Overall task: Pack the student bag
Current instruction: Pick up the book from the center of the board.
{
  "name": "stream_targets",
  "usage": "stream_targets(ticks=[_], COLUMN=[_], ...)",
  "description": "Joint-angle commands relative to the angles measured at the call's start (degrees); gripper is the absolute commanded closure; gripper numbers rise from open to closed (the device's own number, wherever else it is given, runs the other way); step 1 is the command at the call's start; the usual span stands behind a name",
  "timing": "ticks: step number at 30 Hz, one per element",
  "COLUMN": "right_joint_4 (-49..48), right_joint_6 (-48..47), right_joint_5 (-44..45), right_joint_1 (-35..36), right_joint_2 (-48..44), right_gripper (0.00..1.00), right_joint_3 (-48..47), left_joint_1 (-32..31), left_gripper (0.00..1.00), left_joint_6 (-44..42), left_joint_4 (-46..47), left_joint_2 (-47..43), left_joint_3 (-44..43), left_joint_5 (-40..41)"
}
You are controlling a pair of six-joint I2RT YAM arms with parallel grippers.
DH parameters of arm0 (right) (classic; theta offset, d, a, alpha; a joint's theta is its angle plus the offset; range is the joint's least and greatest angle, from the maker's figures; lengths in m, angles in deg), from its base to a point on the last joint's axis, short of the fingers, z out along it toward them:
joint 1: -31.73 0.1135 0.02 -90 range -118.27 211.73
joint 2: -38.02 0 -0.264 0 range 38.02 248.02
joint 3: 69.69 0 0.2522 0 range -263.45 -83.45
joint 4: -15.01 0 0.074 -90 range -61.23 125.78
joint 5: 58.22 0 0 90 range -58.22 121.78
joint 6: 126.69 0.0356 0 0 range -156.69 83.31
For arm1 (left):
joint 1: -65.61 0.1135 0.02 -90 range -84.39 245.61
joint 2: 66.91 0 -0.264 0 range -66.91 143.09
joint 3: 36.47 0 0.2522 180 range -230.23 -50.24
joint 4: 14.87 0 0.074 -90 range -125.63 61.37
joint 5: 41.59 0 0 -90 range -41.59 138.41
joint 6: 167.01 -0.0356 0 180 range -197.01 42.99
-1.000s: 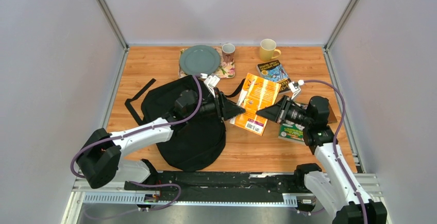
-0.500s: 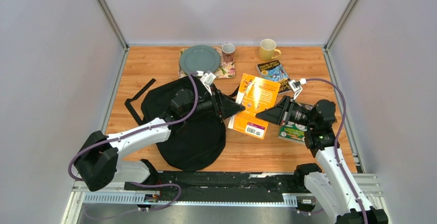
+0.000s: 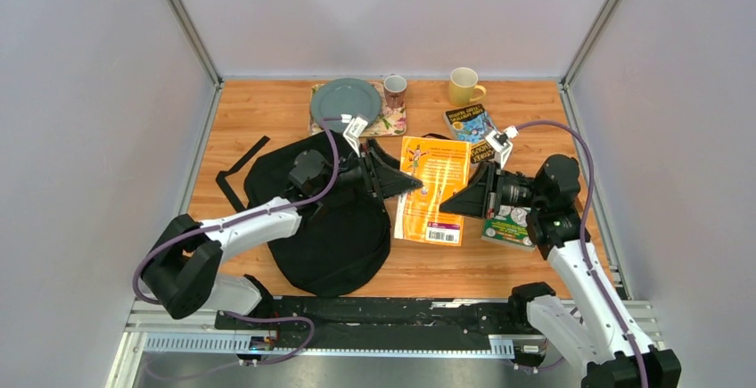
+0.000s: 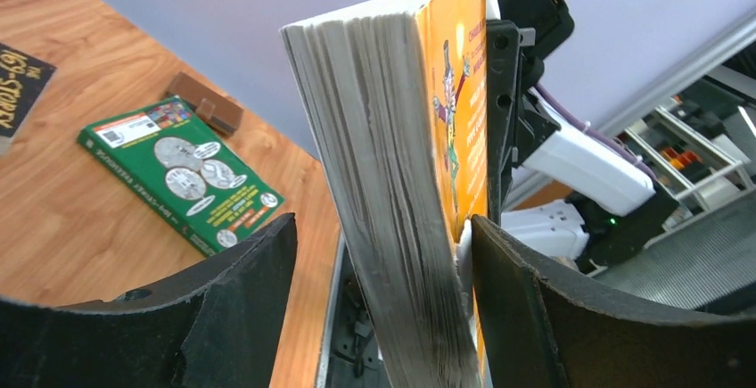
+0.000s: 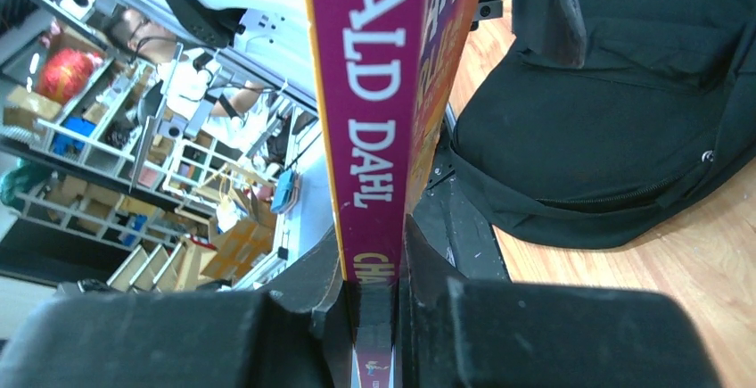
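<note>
A wooden desk [image 3: 535, 111]. The black student bag [image 3: 334, 236] lies flat under and behind the left pincer [image 4: 383, 227], whose jaws stand wide either side of an orange Roald Dahl paperback's [image 3: 434, 187] page edge. The right pincer [image 5: 373, 263] clamps that book's purple spine. A green book [image 3: 508, 227] lies beneath the right pincer.

- Left arm [image 3: 245, 225] and right arm [image 3: 584, 272]: white shells, black joint housings.
- Purple cable [image 3: 336, 163] looped along each, ending at a small white connector [image 3: 356, 127].
- Fingers [image 4: 236, 312]: broad, matt black, wedge-shaped, rough-edged.
- Bulky black shoulder block [image 3: 174, 276], lower left.
</note>
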Motion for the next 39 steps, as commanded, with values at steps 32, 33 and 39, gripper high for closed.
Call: stream_targets(ticks=[32, 33, 39], right_joint_4=[-3.0, -6.8, -16.8], right_joint_6=[10.5, 12.2, 15.3], right_joint_5=[48.5, 48.1, 46.7], right_joint_1=[21.0, 21.2, 21.4], right_joint_2=[-7.1, -6.5, 0.9], right_gripper=[0.14, 0.14, 0.13], right_joint_3=[13.2, 15.6, 15.8], left_joint_1=[0.8, 0.8, 0.8], left_gripper=[1.0, 1.0, 1.0], left_joint_6=[3.7, 4.5, 9.4], left_joint_4=[10.0, 10.1, 18.2], left_joint_2=[-21.1, -20.7, -18.9], left_joint_3=[22.8, 22.3, 24.7], left_joint_5=[34.7, 34.3, 34.9])
